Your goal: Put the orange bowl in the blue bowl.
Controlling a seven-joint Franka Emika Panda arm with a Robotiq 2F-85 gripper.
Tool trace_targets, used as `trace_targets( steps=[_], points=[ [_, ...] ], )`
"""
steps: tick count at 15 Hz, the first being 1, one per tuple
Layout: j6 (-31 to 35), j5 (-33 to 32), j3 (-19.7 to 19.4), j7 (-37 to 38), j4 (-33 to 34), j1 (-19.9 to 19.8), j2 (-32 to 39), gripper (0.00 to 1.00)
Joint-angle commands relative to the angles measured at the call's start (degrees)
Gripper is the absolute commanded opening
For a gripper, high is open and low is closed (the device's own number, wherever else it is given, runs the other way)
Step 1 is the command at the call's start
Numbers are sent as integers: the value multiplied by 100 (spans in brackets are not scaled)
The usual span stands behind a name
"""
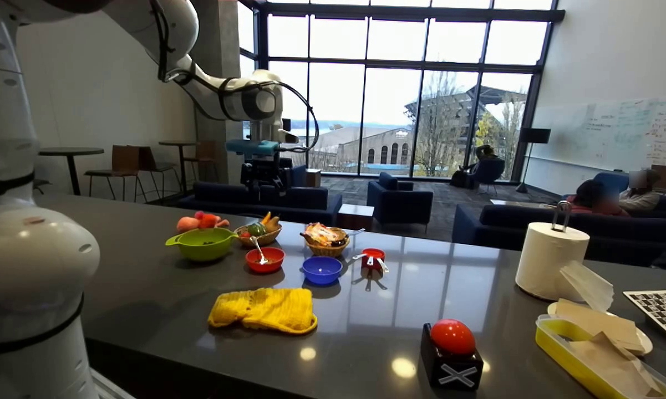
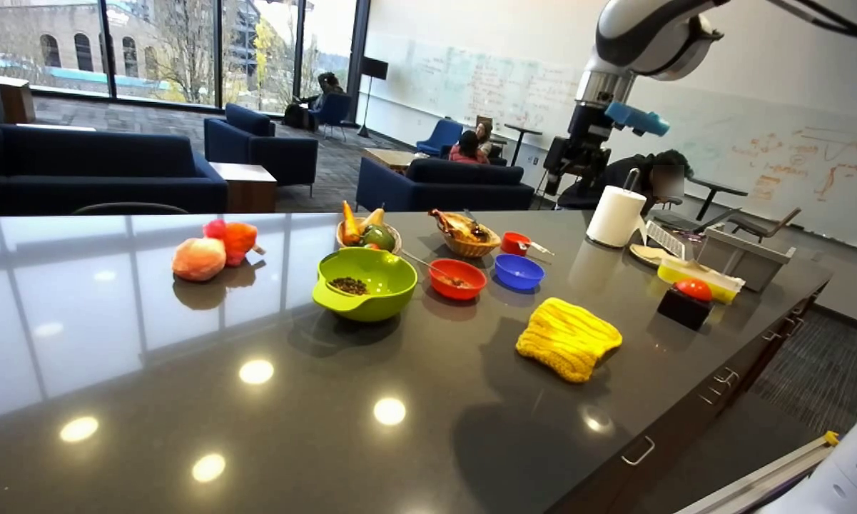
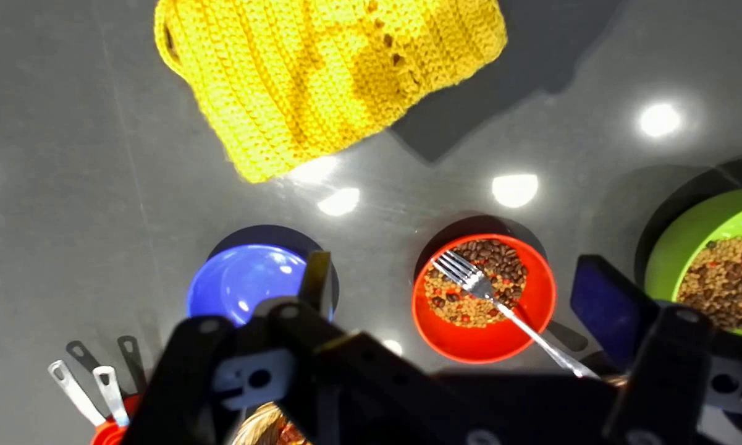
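A: Where's the orange bowl [image 3: 469, 343]?
B: On the counter [image 3: 68, 247]; wrist view puts the blue bowl [image 3: 247, 281] at its 9 o'clock.
A: Gripper [image 3: 457, 287]?
B: Spread wide, nothing held; target well below, between fingers [image 3: 611, 309]. Fork [image 3: 519, 321] sticks out at 4, could snag.

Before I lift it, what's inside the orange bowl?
The orange bowl holds dark beans and red-flecked tan grains, with a fork lying over them and out past the rim. The bowl's floor beneath them is hidden.
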Motion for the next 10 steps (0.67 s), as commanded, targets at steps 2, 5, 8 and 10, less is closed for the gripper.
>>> trace_targets(
  steps=[2, 5, 8, 10],
  points=[
    [818, -4, 60, 612, -14, -9, 455, 100],
    [1287, 7, 73, 896, 56, 13, 829, 100],
    [1696, 8, 84, 1147, 125, 45, 1186, 100],
    [1930, -6, 91, 1330, 168, 91, 1433, 100]
  ],
)
